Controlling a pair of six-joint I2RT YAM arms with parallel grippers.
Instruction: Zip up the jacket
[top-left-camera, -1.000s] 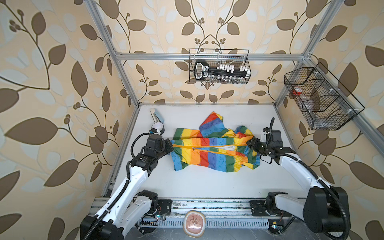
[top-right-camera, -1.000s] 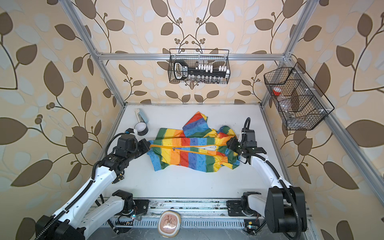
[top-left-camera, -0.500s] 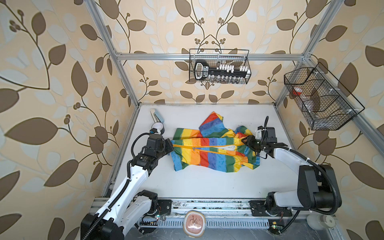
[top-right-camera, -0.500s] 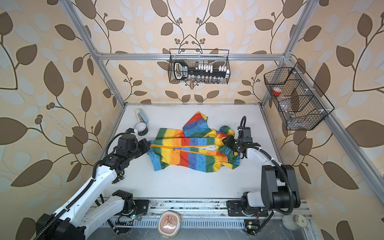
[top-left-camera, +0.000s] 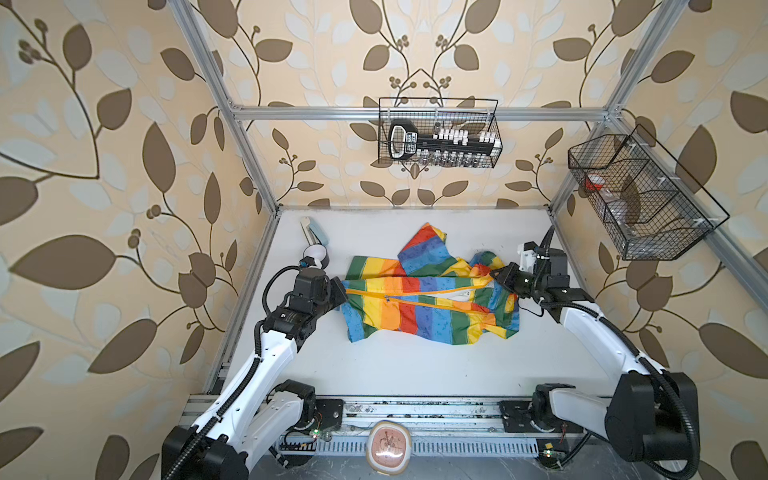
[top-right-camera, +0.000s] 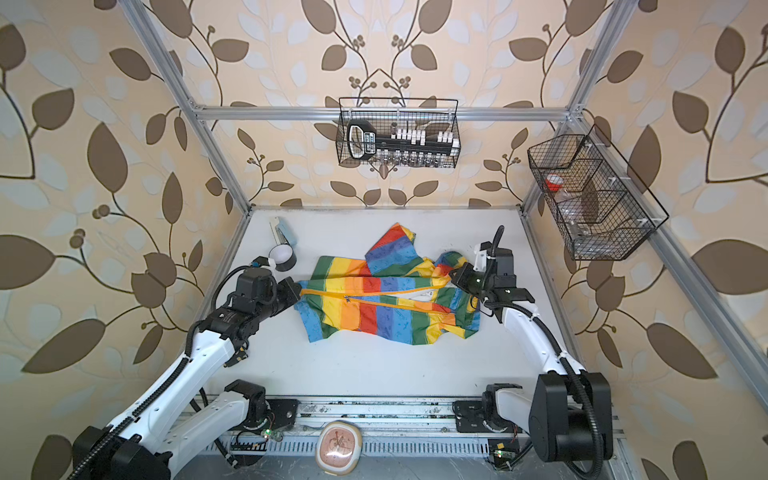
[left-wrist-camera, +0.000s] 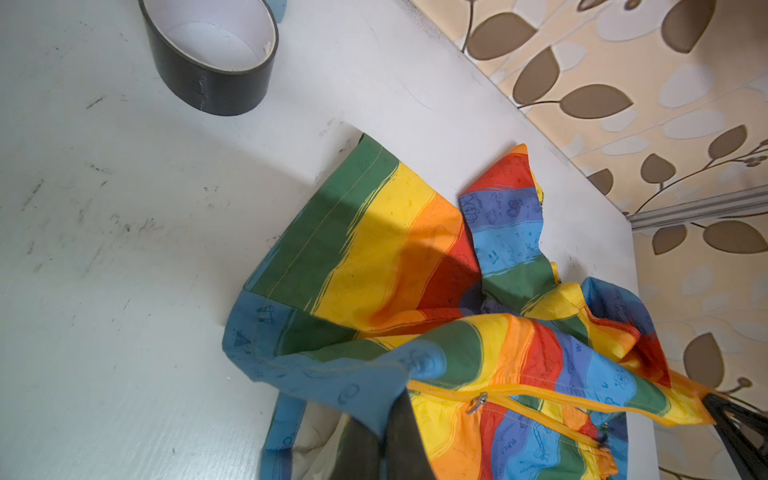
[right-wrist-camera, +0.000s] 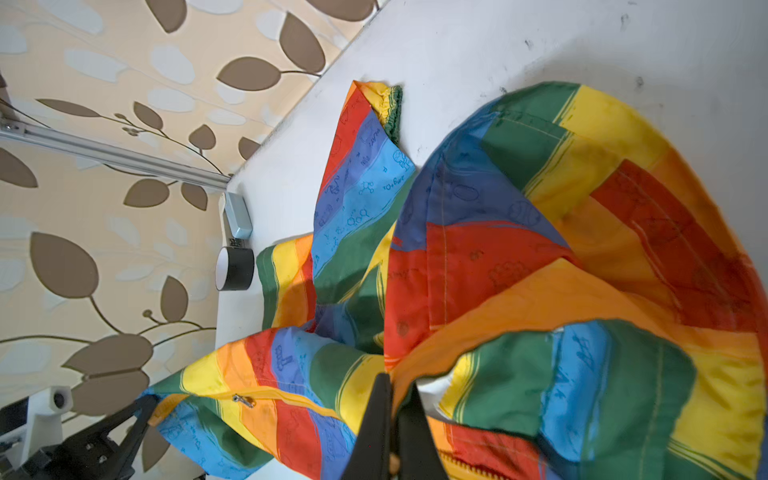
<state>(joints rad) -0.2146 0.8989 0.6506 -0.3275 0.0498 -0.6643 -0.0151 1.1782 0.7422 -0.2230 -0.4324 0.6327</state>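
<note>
One jacket (top-left-camera: 419, 307) lies crumpled mid-table (top-left-camera: 415, 374), hem to the left, hood end to the right, one sleeve (top-left-camera: 422, 249) flung toward the far wall.

Left claw (top-left-camera: 341, 291) is clamped on the hem corner right at the bottom of the zipper (top-left-camera: 365, 294). Right claw (top-left-camera: 496, 276) is pinched tight on the orange edge up by the collar. Both are gripping the jacket, nothing else.

The zipper pull (top-left-camera: 387, 298) sits about a third of the way along from the hem. It's joined left of that and splits into a V to the right, with white lining showing in the gap.

Step in hand, as I read it: stretching the zipper line straight between the two grips.
- Pull apart along the line only, low to the table, so the tape goes flat and doesn't twist.
- Don't yank, the cloth is thin and could slip out of a pinch.
- Only one side of the V looks held on the right; the near side sags, so the teeth may not line up.
- My guess is the left grip should stay put as the anchor while the right lets go and takes the small metal pull, then draws it straight right.

Counts:
- jacket: 1
- zipper pull: 1
- claws: 2
- black tape roll (top-left-camera: 316, 254): 1, far left
- small grey box (top-left-camera: 316, 232): 1, just behind the roll
- wire baskets: 2, one on the far wall (top-left-camera: 440, 133) and one on the right wall (top-left-camera: 640, 195)
</note>
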